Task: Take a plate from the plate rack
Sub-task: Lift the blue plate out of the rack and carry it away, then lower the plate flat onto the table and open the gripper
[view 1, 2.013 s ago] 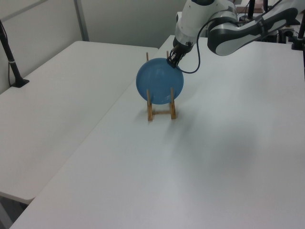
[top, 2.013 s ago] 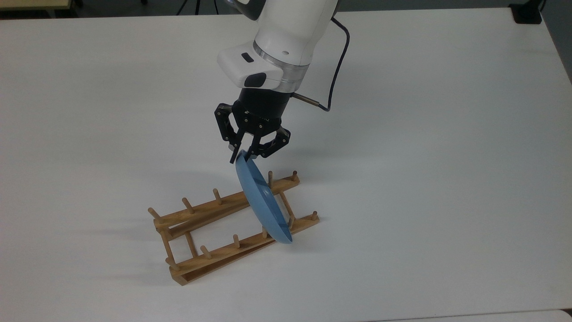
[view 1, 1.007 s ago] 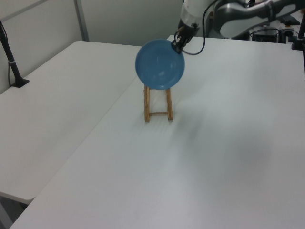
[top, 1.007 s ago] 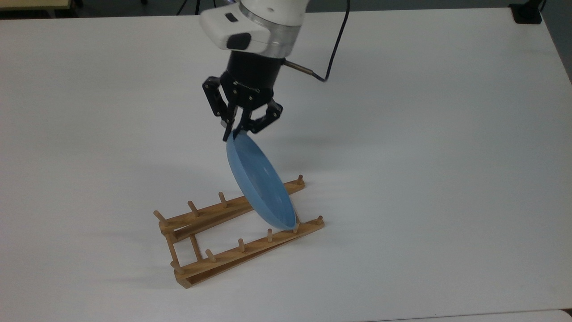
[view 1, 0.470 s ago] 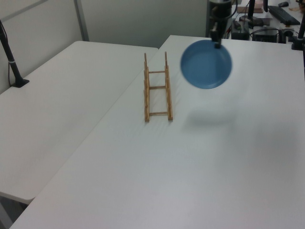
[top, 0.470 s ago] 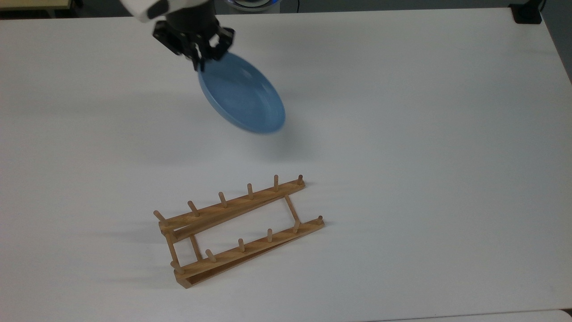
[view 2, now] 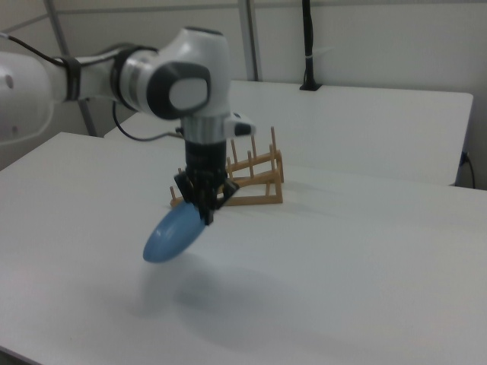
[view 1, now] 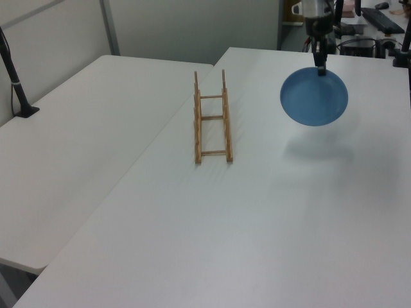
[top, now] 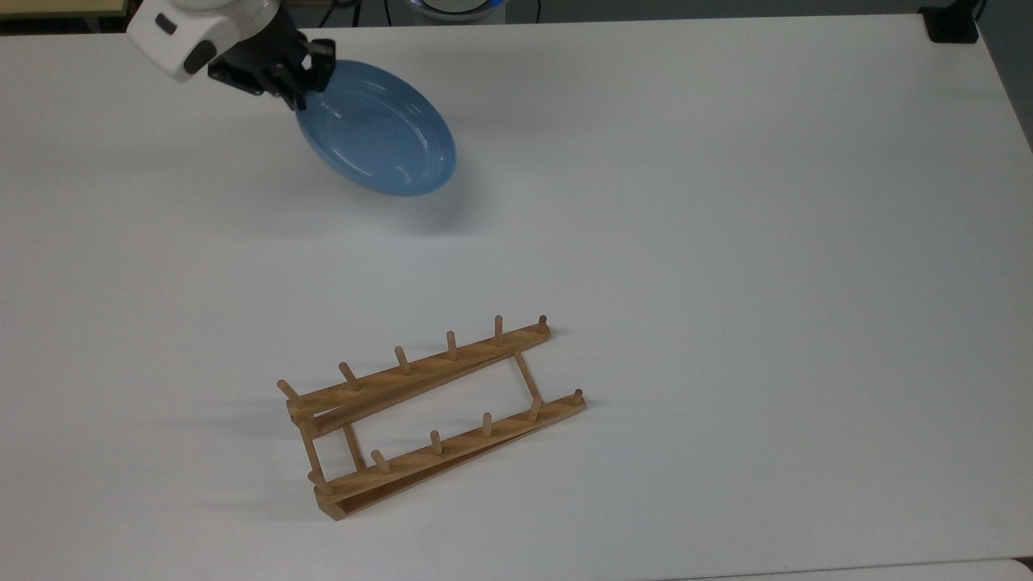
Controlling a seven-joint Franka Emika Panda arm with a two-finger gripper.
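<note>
The plate rack (top: 432,415) lies bare on the white table (top: 726,242), toward the top view's near side. Farther back, at the top view's upper left, the gripper (top: 300,98) pinches the rim of the light-blue plate (top: 376,129), which hangs tilted above the table, well apart from the rack.

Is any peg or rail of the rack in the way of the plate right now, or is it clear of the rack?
Nothing visible blocks it. The plate hangs by its rim from the hand, above bare table and well apart from the plate rack. No peg or rail touches it, and a shadow lies on the table beneath it.
</note>
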